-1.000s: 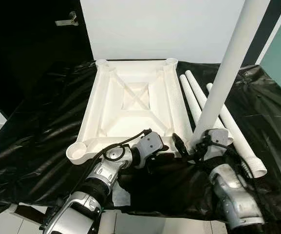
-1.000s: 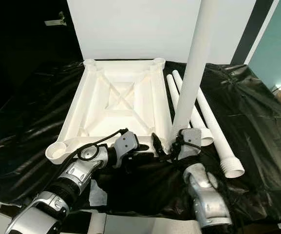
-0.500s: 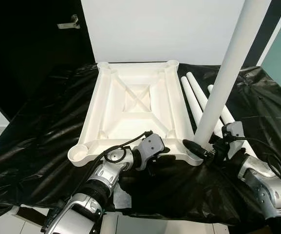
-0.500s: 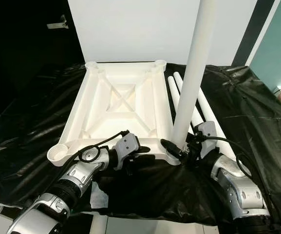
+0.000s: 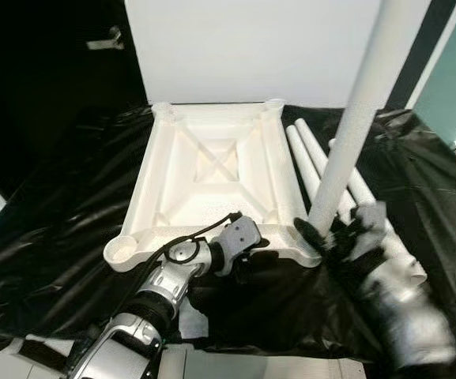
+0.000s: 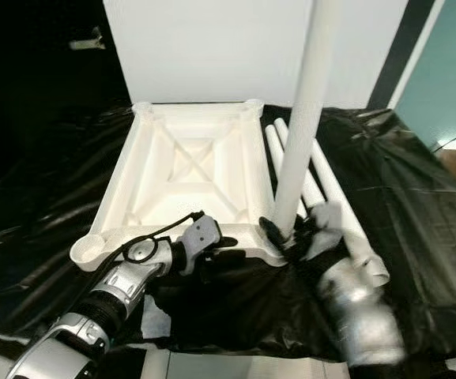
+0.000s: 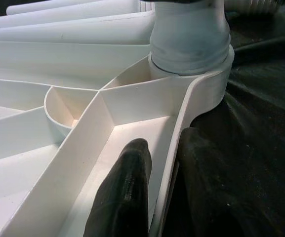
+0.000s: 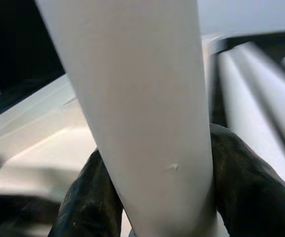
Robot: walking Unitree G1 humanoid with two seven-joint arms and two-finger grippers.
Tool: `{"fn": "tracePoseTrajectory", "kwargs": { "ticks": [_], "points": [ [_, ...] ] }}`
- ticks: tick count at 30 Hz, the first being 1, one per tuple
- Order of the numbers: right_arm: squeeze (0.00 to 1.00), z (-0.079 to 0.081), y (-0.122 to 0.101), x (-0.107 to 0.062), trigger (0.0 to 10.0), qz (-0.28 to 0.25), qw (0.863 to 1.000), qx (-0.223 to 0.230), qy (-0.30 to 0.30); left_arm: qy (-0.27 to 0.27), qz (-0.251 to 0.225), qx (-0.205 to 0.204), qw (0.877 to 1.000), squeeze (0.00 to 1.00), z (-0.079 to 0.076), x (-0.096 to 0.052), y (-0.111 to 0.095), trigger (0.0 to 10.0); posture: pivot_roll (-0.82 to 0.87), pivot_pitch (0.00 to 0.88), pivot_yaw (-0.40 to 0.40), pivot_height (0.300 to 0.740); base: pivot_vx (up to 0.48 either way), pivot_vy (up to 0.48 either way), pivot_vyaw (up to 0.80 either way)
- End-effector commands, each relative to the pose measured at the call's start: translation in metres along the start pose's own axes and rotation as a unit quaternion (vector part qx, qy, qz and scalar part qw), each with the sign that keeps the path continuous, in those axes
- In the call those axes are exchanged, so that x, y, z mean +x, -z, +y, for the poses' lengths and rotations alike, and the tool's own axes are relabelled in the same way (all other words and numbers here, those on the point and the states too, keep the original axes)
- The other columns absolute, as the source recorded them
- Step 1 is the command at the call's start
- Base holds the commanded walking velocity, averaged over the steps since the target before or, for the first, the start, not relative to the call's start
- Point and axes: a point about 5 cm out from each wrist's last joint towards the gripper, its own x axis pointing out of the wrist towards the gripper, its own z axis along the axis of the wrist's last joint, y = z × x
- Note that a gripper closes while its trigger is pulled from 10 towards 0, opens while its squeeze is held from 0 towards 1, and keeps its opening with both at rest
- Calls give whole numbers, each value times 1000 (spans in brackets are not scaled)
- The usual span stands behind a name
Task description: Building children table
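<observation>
The white tabletop (image 5: 212, 170) lies upside down on black sheeting, ribs facing up. One white leg (image 5: 356, 110) stands upright in its near right corner socket (image 7: 189, 42). My right gripper (image 5: 322, 235) is shut on the base of this leg, and its fingers (image 8: 88, 197) press on both sides of the leg (image 8: 142, 108). My left gripper (image 5: 247, 254) holds the tabletop's near rim. One finger (image 7: 127, 192) sits inside the rim (image 7: 174, 133) and the other outside. Several loose legs (image 5: 303, 158) lie to the right of the tabletop.
Black plastic sheeting (image 5: 62, 237) covers the work surface down to its front edge. A white panel (image 5: 251, 47) stands behind the tabletop. A dark door with a handle (image 5: 105, 41) is at the back left. A teal wall (image 5: 453, 71) is at the right.
My right forearm has swung back in from the outer right and is blurred by motion; its gripper stays at the leg's base. The left arm holds still. The camera has shifted slightly.
</observation>
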Motion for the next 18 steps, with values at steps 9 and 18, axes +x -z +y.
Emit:
{"fn": "tracePoseTrajectory", "kwargs": {
  "ticks": [9,18],
  "points": [
    [0,-6,14,1,0,34,995,-14,89,57,75,-47,994,0,-23,-2,37,10000,-21,0,-5,740,0,0,0],
    [1000,10,13,6,10000,21,998,-41,42,64,69,-46,994,0,-25,3,34,10000,-29,0,-9,740,0,0,0]
  ]
}}
